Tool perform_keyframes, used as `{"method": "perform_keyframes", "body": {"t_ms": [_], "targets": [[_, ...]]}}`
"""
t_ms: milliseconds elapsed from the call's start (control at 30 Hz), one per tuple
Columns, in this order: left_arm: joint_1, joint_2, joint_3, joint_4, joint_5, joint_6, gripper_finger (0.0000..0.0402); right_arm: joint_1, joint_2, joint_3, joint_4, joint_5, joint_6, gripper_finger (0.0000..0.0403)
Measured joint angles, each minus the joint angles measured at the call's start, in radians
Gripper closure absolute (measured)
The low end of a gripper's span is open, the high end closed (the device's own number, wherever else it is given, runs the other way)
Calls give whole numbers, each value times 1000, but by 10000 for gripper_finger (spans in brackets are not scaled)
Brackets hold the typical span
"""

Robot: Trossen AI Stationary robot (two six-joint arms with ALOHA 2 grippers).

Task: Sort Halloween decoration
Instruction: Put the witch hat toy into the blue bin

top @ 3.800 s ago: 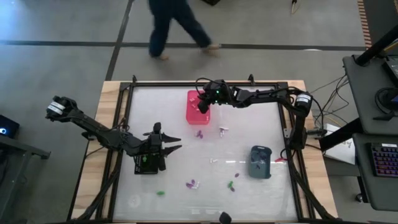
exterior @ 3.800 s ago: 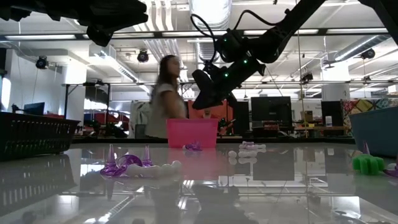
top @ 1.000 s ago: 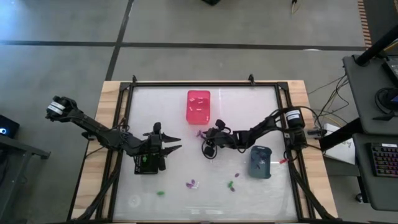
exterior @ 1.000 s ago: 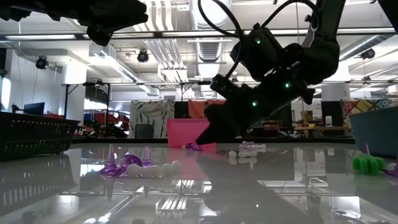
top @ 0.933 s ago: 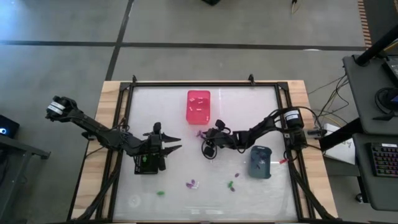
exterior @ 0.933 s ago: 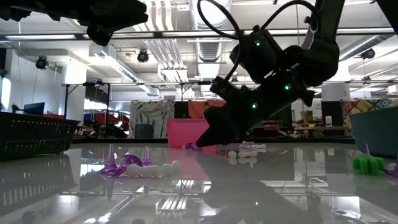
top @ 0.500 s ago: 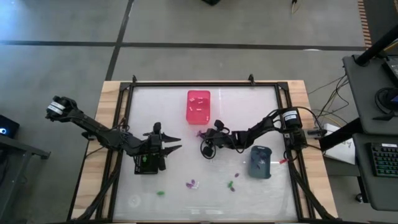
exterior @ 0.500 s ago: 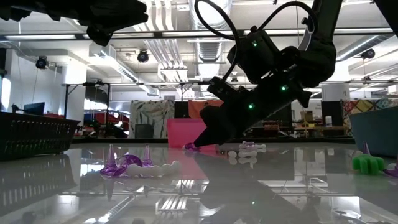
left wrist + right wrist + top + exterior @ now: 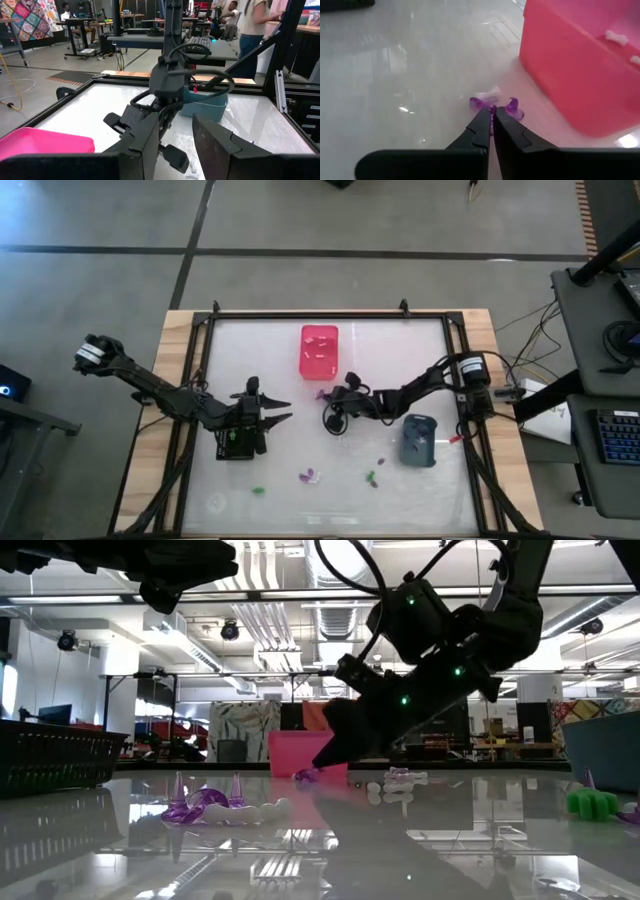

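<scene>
A tiny purple piece point(image 9: 512, 107) of the Halloween decoration lies on the table in front of the pink bin point(image 9: 319, 350). My right gripper point(image 9: 491, 115) reaches in from the table's right and is shut on it. In the low view its tip point(image 9: 318, 764) sits low over the piece point(image 9: 305, 776). My left gripper point(image 9: 283, 411) hovers open and level above the black bin point(image 9: 235, 444) at the left, holding nothing. More pieces lie loose on the table: purple and white point(image 9: 308, 475), green point(image 9: 372, 478) and green point(image 9: 259, 491). My right gripper pinches the purple piece at its middle point(image 9: 491, 107) between its two fingertips. The fingers point(image 9: 479, 126) come slanting down from the table's right side. The piece's lobes stick out on either side of the tips, and it still lies on the table.
The grey-blue bin point(image 9: 419, 440) stands at the right, beside my right arm. White pieces lie inside the pink bin point(image 9: 580, 75). In the low view, purple and white pieces point(image 9: 205, 805) lie near, a green one point(image 9: 592, 802) at the right. People stand in the room beyond.
My right gripper has shut its fingers on the purple piece by the pink bin, its tip having moved toward the table's near side. The piece has stayed on the table.
</scene>
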Motion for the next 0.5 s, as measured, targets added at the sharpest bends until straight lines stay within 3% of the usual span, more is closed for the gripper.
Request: {"method": "perform_keyframes", "body": {"t_ms": [367, 500], "targets": [[0, 0, 0, 1, 0, -5, 298, 38, -133, 3, -177, -9, 19, 394], [0, 0, 0, 2, 0, -10, 298, 43, -228, 15, -345, -125, 96, 394]]}}
